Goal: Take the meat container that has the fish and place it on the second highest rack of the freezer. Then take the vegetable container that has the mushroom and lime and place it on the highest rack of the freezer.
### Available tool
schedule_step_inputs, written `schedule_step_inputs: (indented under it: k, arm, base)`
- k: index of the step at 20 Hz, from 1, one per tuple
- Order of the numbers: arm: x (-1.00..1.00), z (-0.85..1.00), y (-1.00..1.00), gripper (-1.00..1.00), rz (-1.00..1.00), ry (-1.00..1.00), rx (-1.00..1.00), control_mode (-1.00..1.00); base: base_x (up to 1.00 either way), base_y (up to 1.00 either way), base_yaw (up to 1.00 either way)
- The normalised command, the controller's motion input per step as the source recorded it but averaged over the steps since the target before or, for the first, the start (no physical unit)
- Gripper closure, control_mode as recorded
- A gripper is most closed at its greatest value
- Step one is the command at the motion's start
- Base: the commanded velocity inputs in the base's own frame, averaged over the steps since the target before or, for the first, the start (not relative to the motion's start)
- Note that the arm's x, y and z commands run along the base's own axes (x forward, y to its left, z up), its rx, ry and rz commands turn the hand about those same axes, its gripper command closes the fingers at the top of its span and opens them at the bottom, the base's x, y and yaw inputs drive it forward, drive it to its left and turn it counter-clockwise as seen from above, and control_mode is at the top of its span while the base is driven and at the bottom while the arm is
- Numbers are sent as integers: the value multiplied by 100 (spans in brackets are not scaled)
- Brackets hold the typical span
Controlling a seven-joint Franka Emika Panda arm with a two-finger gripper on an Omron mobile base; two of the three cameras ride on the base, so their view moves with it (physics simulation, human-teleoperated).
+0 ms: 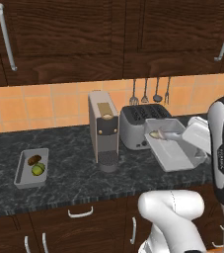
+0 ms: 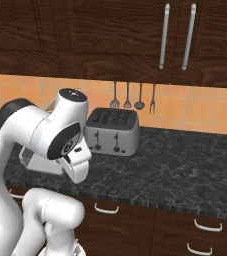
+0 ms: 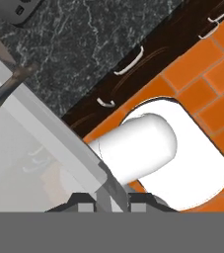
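We have the gripper (image 3: pixel 111 200) pinched on the near rim of the rigid, light meat container (image 1: pixel 175 148), held tilted above the table (image 1: pixel 74 178) in front of the toaster (image 1: pixel 140 126), so the fish (image 1: pixel 167 134) may slide.

Dark marbled counter (image 1: pixel 69 183) with vegetable tray (image 1: pixel 30 168), coffee machine (image 1: pixel 103 131), toaster (image 1: pixel 139 126).
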Motion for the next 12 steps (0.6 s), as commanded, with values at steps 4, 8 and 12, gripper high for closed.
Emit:
schedule_step_inputs:
  k: [4,8,12]
  arm:
    - [0,0,0,100,0,0,0,-100]
    - [0,0,0,100,0,0,0,-100]
    - [0,0,0,100,0,0,0,100]
  base:
    - [0,0,0]
    - [0,0,0]
    - [-45,0,0]
